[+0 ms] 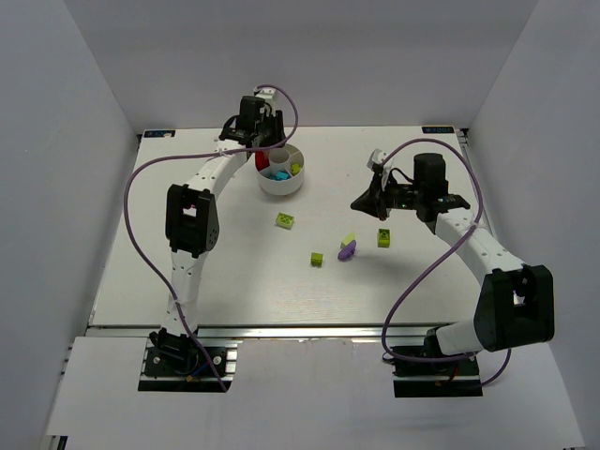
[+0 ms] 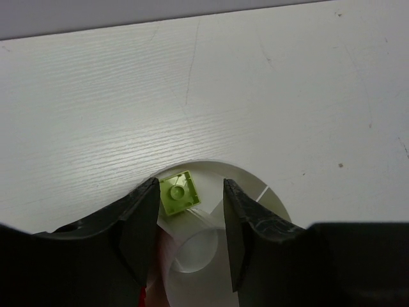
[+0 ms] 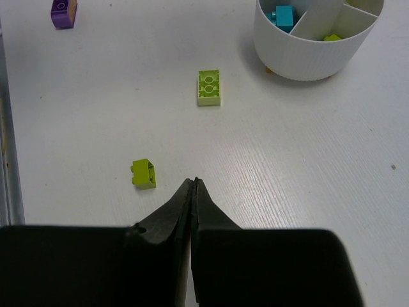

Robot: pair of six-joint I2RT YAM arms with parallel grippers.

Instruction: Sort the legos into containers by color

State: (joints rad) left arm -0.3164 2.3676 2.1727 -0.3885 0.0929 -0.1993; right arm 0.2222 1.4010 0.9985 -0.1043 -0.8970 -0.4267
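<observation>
A lime green brick (image 2: 177, 193) is seen lying in a wedge of the white dish (image 2: 271, 201), between the parted jaws of the left gripper (image 2: 190, 187) (nothing is clasped). Four lime bricks (image 1: 285, 220) and a purple brick (image 1: 347, 251) are found loose on the table (image 1: 187, 272), near the right gripper (image 3: 193, 182), whose jaws are pressed together on nothing

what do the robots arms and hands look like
The left arm and right arm have white links, chunky black joint housings and black bases. A loose purple cable runs along each. The left hand and right hand have matte black, tapered fingers.
</observation>
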